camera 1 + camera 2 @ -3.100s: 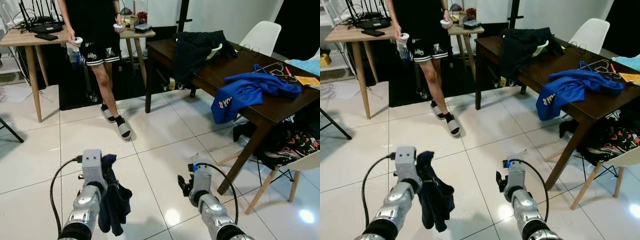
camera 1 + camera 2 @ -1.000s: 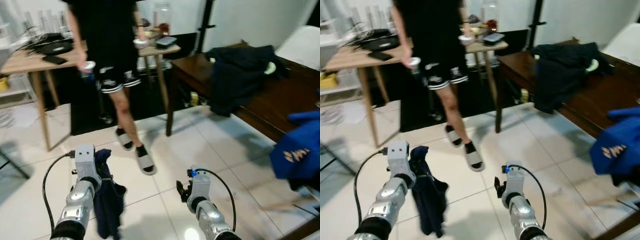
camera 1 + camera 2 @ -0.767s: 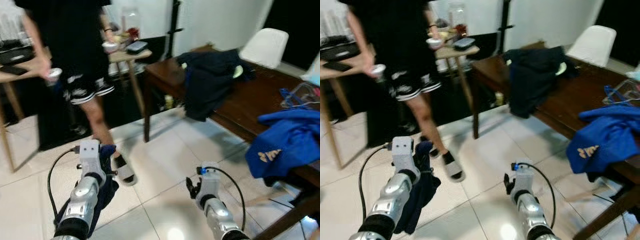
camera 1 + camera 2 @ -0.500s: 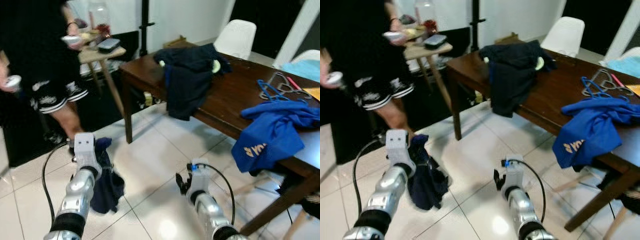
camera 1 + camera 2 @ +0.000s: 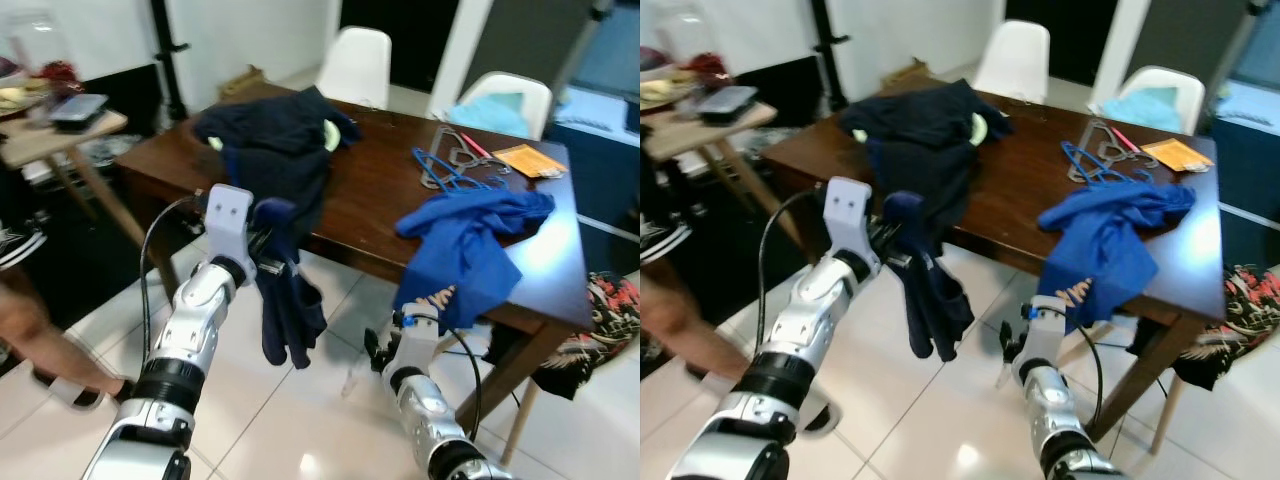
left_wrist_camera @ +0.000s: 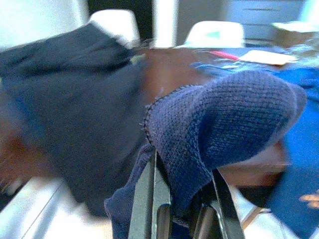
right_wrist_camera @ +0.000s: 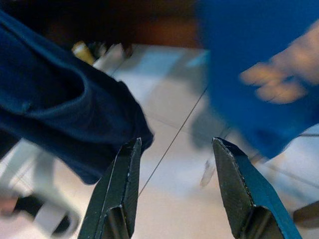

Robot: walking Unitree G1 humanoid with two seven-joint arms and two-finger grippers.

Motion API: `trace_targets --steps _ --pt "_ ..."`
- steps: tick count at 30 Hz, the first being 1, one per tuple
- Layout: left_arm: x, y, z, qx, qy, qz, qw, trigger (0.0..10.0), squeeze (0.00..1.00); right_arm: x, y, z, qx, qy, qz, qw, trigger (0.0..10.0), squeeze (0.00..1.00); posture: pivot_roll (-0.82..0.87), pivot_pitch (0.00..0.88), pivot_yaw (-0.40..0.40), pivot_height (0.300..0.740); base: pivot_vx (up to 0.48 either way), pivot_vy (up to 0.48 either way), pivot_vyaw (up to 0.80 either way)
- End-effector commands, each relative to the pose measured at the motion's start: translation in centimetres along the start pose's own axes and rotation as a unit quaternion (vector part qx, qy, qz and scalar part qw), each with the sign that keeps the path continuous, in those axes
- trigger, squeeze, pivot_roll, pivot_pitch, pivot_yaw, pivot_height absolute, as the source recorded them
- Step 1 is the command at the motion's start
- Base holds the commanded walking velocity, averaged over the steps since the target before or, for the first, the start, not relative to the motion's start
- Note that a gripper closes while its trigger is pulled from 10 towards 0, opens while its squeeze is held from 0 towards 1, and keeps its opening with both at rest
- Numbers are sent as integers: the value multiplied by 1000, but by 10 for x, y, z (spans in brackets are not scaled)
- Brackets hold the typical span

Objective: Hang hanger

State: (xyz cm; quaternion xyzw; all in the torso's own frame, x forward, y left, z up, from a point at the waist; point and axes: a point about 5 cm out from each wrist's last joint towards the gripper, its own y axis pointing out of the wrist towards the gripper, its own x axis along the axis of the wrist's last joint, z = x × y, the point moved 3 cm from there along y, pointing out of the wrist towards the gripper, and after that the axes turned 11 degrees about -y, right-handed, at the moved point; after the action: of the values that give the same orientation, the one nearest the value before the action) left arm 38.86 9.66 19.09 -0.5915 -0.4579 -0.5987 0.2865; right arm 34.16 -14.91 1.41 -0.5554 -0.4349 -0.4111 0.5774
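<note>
Beside the table (image 5: 380, 235) edge, left hand (image 5: 268, 262) grips garment (image 5: 287, 310)

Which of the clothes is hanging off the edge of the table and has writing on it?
The bright blue shirt, draped over the table's near edge. The others are dark navy.

The two eye views looked from the head, forward and down, over both arms to the table (image 5: 360, 215) and the floor (image 5: 300, 420); they shared almost the same scene. The left wrist view looked along its fingers (image 6: 149, 199), very near a navy cloth (image 6: 224, 119), toward the table. The right wrist view looked down near the floor, past the blue shirt (image 7: 259, 64).
</note>
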Motion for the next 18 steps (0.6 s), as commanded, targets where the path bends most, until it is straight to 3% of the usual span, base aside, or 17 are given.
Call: trace_targets --steps 1,3,6,7,8,13,17,18 --pt "18 9 -20 -42 10 -24 999 10000 0 4 1 -10 -18 10 -7 1000 10000 0 19 15 -10 740 356 0 -800" --pt "18 9 -20 -42 10 -24 999 10000 0 4 1 -10 -18 10 -7 1000 10000 0 19 15 -10 740 356 0 -800" --pt "61 16 -27 -78 36 -69 994 10000 0 4 0 -17 -28 15 -8 999 10000 0 26 19 -18 740 352 0 -800" --pt "61 16 -27 -78 36 -69 994 10000 0 4 0 -17 -28 15 -8 999 10000 0 26 19 -18 740 352 0 -800" --pt "75 17 -33 -103 46 -79 990 10000 0 3 0 -18 -32 18 -7 999 10000 0 32 21 -15 740 352 0 -800" --pt "85 17 -39 -130 55 -83 986 10000 0 2 -1 -19 -34 22 -6 999 10000 0 32 21 -15 740 352 0 -800" --pt "120 13 -40 -139 113 -121 976 10000 0 10 -2 -31 -68 25 -31 997 10000 0 30 24 -6 740 345 0 -800" --pt "120 13 -40 -139 113 -121 976 10000 0 10 -2 -31 -68 25 -31 997 10000 0 30 24 -6 740 341 0 -800"
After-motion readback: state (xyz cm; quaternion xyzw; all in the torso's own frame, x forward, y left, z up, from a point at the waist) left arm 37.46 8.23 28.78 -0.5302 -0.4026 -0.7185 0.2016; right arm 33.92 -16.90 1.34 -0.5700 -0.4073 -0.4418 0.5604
